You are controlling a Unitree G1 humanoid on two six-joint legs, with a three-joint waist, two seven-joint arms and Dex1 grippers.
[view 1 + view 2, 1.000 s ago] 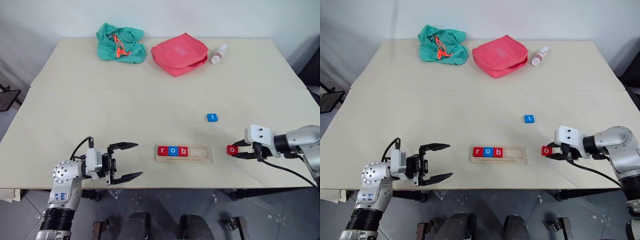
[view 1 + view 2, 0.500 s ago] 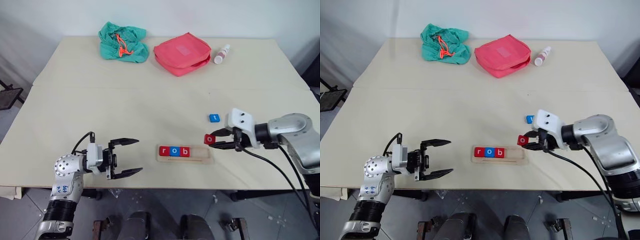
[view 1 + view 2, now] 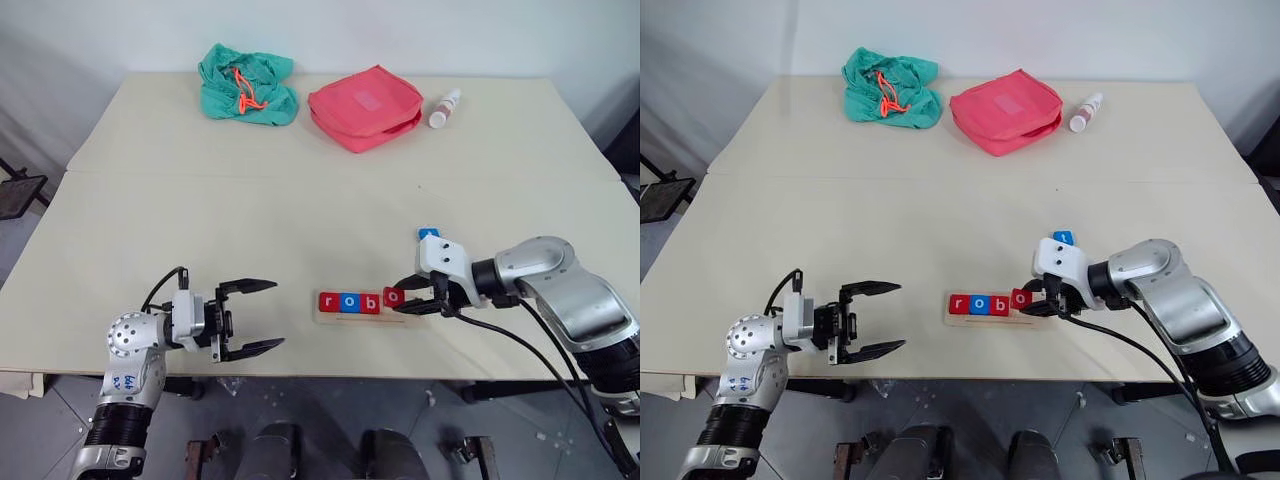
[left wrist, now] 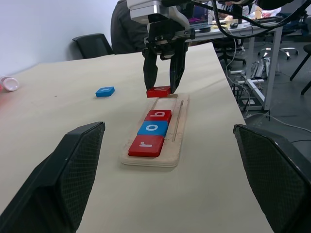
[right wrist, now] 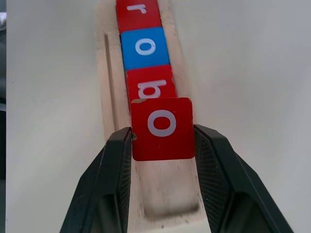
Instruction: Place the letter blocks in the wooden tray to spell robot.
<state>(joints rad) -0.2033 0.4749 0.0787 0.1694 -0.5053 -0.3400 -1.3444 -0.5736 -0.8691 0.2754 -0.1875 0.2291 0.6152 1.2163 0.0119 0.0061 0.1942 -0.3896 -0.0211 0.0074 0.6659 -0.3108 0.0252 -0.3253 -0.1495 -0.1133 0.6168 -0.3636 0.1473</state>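
Note:
The wooden tray [image 3: 402, 318] lies near the table's front edge and holds three letter blocks: a red r [image 3: 328, 302], a blue o [image 3: 348, 302] and a red b [image 3: 368, 302]. My right gripper [image 3: 398, 300] is shut on a red o block [image 5: 162, 128], which hangs just above the tray's bare part, right beside the b. A blue block [image 3: 428, 233] lies on the table behind my right wrist, partly hidden by it. My left gripper [image 3: 262, 316] stands open over the front edge, left of the tray, with nothing between its fingers.
At the back of the table lie a green cloth bag [image 3: 244, 84], a red zip pouch [image 3: 362, 106] and a small white bottle [image 3: 440, 107]. A seam [image 3: 250, 178] runs across the tabletop. In the left wrist view chairs and a desk stand beyond the table.
My right gripper has carried the red o block leftward from beside the tray's right end to above the tray, next to the b. The left gripper has stayed put.

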